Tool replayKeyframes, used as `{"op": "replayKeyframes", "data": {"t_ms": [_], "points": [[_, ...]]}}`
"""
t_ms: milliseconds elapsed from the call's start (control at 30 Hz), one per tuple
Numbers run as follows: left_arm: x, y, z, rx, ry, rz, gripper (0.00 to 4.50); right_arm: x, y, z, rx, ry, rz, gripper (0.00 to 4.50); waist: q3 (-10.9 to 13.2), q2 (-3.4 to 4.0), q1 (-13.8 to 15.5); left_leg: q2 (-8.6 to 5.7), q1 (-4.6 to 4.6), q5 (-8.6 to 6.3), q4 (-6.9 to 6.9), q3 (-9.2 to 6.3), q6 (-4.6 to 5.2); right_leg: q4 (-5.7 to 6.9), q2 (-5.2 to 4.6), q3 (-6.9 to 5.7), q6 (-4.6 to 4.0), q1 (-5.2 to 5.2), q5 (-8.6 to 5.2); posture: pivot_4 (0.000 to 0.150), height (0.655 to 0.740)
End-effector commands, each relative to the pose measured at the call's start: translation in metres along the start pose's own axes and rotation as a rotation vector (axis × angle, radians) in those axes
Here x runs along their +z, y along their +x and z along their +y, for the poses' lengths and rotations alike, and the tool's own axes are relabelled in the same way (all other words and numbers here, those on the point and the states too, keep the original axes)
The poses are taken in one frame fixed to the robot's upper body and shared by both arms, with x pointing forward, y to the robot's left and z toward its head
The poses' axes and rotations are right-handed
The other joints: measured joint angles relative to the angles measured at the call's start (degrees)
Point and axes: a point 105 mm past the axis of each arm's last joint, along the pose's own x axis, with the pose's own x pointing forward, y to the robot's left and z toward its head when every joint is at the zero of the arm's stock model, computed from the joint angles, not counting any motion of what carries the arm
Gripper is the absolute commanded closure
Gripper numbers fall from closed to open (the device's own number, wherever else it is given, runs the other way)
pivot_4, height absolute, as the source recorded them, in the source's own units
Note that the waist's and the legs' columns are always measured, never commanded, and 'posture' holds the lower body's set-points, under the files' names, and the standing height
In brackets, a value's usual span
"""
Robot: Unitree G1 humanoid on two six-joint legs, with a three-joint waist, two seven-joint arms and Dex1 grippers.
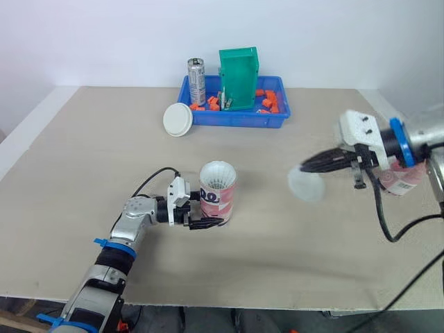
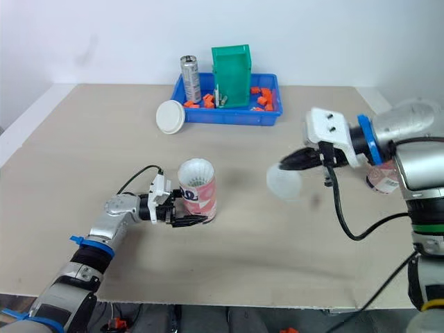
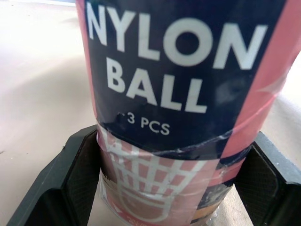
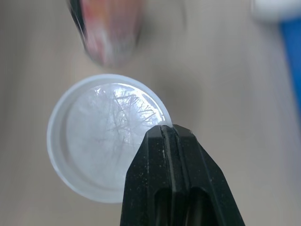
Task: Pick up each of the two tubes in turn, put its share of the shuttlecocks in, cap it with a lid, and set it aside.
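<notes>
A pink and navy tube (image 1: 218, 195) stands upright near the table's middle, white shuttlecock feathers showing at its open top. My left gripper (image 1: 202, 213) is part open around its lower part; the left wrist view shows the tube (image 3: 178, 108) between the two black fingers (image 3: 77, 183). My right gripper (image 1: 311, 165) holds a clear white lid (image 1: 306, 184) by its rim, in the air to the right of the tube. The right wrist view shows that lid (image 4: 103, 136) pinched by the shut fingertips. A second tube (image 1: 402, 177) stands behind my right arm. Another white lid (image 1: 177, 119) leans against the blue tray.
A blue tray (image 1: 239, 118) at the table's back holds a green bin (image 1: 239, 78), a metal can (image 1: 197, 82) and several orange pieces. The table's front edge runs close below my left arm.
</notes>
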Motion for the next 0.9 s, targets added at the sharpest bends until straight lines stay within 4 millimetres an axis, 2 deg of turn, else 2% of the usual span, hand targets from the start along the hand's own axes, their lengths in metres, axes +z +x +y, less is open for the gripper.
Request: {"op": "replayKeyframes", "data": {"t_ms": [33, 167, 233, 433, 600, 900], "points": [[-0.019, -0.005, 0.000, -0.008, -0.039, 0.101, 0.67, 0.039, 0.008, -0.001, 0.059, -0.163, -0.043, 4.48, 0.0, 0.00, 0.0, 0.00, -0.02, 0.00, 0.00, 0.04, 0.00, 0.00, -0.01, 0.02, 0.00, -0.04, 0.00, 0.150, 0.7362], [-0.018, -0.004, 0.002, -0.023, -0.027, 0.111, 0.67, 0.068, 0.032, -0.004, 0.147, -0.351, -0.052, 4.48, 0.0, 0.01, -0.2, 0.03, -0.02, 0.00, -0.01, 0.05, 0.00, 0.01, 0.01, 0.00, -0.06, -0.13, 0.06, 0.150, 0.7362], [-0.018, -0.004, 0.004, -0.023, -0.023, 0.116, 0.67, 0.074, 0.043, -0.008, 0.177, -0.406, -0.046, 4.48, 0.0, -0.01, -0.1, 0.04, -0.04, 0.00, -0.02, -0.01, 0.00, 0.01, 0.01, -0.07, -0.07, -0.12, 0.06, 0.150, 0.7362], [-0.020, -0.005, 0.001, -0.041, -0.024, 0.129, 0.67, 0.090, 0.061, -0.017, 0.217, -0.507, -0.064, 4.48, 0.0, -0.02, -0.1, 0.04, -0.09, 0.00, -0.02, 0.05, 0.00, 0.00, -0.02, -0.06, -0.08, -0.17, 0.06, 0.150, 0.7362], [-0.018, -0.005, 0.001, -0.050, -0.022, 0.128, 0.67, 0.095, 0.069, -0.022, 0.235, -0.556, -0.062, 4.48, 0.0, -0.02, -0.1, 0.08, -0.10, 0.00, -0.06, -0.02, 0.01, 0.01, 0.04, -0.10, -0.12, -0.17, 0.04, 0.150, 0.7362], [-0.017, -0.006, 0.001, -0.057, -0.022, 0.132, 0.67, 0.107, 0.072, -0.029, 0.235, -0.600, -0.074, 4.48, 0.0, -0.03, -0.1, 0.09, -0.10, 0.00, -0.13, -0.02, 0.01, 0.01, 0.07, -0.11, -0.17, -0.19, 0.00, 0.150, 0.7362]]}}
